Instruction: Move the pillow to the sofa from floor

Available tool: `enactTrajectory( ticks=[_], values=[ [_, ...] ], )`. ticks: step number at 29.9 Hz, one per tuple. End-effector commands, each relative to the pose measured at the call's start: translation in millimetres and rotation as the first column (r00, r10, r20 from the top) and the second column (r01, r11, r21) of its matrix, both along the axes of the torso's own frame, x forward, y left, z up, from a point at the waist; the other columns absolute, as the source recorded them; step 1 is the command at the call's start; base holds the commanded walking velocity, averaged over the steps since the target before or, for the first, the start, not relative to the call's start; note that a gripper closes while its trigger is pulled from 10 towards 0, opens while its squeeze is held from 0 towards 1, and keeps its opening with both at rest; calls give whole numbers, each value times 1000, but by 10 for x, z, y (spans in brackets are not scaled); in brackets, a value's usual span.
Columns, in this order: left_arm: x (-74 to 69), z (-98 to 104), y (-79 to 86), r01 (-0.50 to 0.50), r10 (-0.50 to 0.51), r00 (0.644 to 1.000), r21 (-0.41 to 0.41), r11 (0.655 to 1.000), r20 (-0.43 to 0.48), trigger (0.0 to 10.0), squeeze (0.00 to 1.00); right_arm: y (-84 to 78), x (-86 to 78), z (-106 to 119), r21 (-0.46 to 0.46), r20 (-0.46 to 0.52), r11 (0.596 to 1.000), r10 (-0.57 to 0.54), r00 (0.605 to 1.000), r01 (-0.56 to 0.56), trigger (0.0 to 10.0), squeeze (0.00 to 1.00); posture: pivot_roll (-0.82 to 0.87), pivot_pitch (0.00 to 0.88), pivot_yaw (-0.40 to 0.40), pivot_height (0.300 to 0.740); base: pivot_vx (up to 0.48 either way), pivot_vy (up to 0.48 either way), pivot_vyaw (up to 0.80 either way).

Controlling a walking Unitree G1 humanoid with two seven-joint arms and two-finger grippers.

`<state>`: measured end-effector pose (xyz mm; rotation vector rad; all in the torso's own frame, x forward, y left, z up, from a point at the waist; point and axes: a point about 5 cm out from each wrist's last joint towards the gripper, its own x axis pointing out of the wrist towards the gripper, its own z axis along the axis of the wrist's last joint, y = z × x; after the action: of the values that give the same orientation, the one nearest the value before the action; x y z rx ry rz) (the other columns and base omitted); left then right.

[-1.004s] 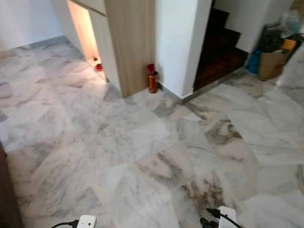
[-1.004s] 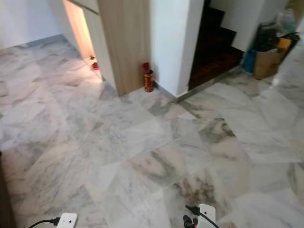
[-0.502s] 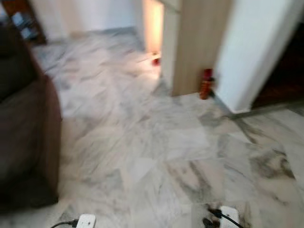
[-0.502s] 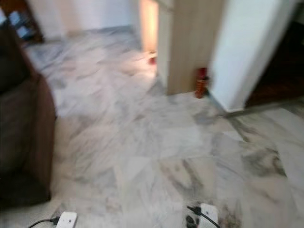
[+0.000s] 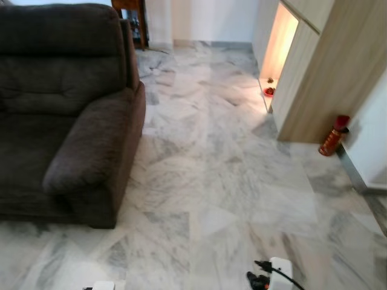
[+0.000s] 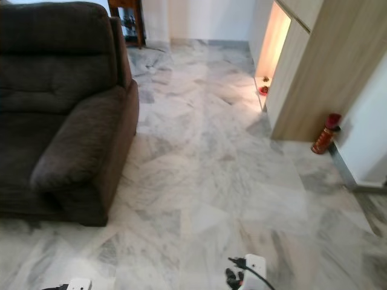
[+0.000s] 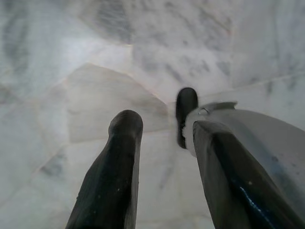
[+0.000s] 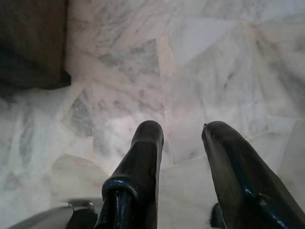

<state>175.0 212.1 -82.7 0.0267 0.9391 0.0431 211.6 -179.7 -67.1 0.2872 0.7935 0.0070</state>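
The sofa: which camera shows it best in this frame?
The left eye view: the dark brown sofa shows backrest, seat and armrest. The right eye view shows nearly the same, cut slightly more at the edge. The right wrist view catches just a dark base corner.

Floor [image 5: 217, 181]: polished marble tiles, white with grey and brownish veining, laid at angles; glossy.
Wall [image 5: 205, 18]: white, at the far end, with a dark skirting strip.
Wooden cabinet [image 5: 326, 78]: light wood-grain panels, ahead and to the right; a warmly lit recess [image 5: 279, 48] in its side throws a glow onto the nearby tiles.
Small red object [image 5: 269, 92]: on the floor at the foot of the recess; kind unclear.
Red canister [image 5: 333, 136]: upright, beside the cabinet corner, against a white wall [image 5: 372, 145].
Dark wooden furniture leg [image 5: 142, 24]: far end; piece unidentifiable.
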Motion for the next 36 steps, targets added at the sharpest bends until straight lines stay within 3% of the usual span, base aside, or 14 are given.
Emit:
enactTrajectory(
  ticks=[1, 8, 36],
  values=[
    [-60, -31, -5, -5, 5, 1000, -4, 1000, -26, 10000, 0, -75, -81, -39, 3, -25, 999, -41, 999, 41, 10000, 0, -7, 64, 5, 740, 0, 0, 0],
    [-88, -46, 2, -27, 27, 999, -5, 1000, -42, 10000, 0, -89, -72, -29, 32, -13, 997, -66, 998, 67, 10000, 0, -8, 70, 5, 740, 0, 49, 0],
    [-92, -42, 36, -21, 22, 999, 4, 1000, -49, 10000, 0, -34, -102, -52, 56, -26, 996, -62, 998, 63, 10000, 0, -3, 88, 19, 740, 0, 469, 0]
  ],
)
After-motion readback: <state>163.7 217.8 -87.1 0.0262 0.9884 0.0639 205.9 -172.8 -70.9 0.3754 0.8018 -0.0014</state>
